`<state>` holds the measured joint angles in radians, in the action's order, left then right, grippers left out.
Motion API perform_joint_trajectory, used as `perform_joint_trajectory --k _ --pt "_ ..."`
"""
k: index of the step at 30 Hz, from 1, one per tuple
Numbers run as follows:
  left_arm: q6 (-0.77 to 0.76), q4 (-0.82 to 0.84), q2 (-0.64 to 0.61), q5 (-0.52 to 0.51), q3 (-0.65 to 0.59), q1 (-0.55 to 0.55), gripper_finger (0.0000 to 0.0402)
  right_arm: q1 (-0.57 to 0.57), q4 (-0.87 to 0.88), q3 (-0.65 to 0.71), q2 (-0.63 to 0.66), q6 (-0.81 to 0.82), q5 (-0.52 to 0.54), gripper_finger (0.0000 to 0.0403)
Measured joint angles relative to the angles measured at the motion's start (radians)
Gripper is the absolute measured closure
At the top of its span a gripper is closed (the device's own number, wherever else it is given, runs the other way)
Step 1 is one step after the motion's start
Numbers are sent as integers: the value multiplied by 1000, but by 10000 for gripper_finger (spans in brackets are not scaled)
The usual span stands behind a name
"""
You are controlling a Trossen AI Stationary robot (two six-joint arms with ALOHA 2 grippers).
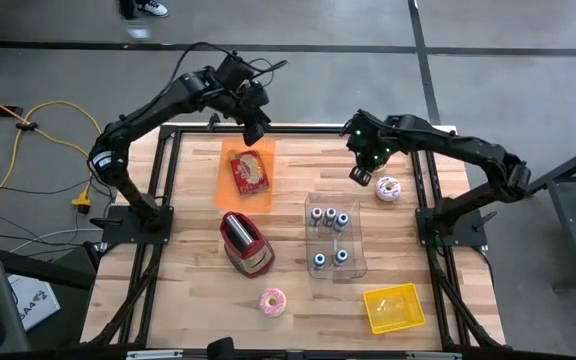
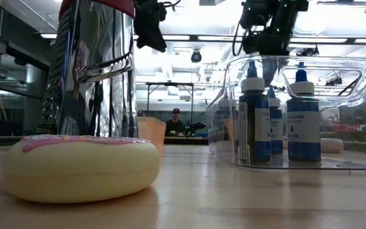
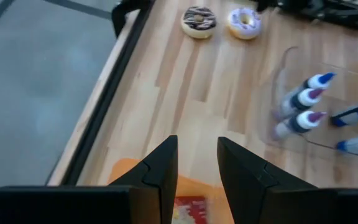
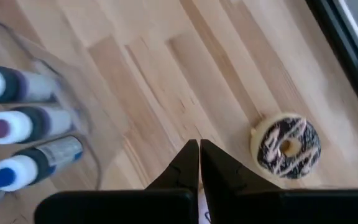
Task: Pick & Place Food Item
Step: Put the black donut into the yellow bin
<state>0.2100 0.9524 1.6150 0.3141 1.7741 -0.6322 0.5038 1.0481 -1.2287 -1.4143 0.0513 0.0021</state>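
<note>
Two doughnuts sit at the bench's far right — chocolate doughnut just beside the right gripper, a little off to one side of its fingertips, white doughnut next to it. Right jaws clenched, holding nothing. Left gripper hovers over the orange tray — jaws slightly parted, empty.

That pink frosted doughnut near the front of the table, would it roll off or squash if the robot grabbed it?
The pink doughnut lies flat on its broad side, so it probably would not roll. Its smooth, glossy skin suggests a toy, likely light and perhaps slippery. Whether it squashes cannot be told. Neither gripper is near it.
</note>
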Motion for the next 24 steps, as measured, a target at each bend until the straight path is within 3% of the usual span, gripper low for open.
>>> perform_joint_trajectory --k 18,24 --pt "48 -20 -50 52 -18 -20 293 165 3 182 0 -42 -1 398" --pt "79 -18 -60 56 -18 -20 293 173 -48 182 0 -81 -3 356"
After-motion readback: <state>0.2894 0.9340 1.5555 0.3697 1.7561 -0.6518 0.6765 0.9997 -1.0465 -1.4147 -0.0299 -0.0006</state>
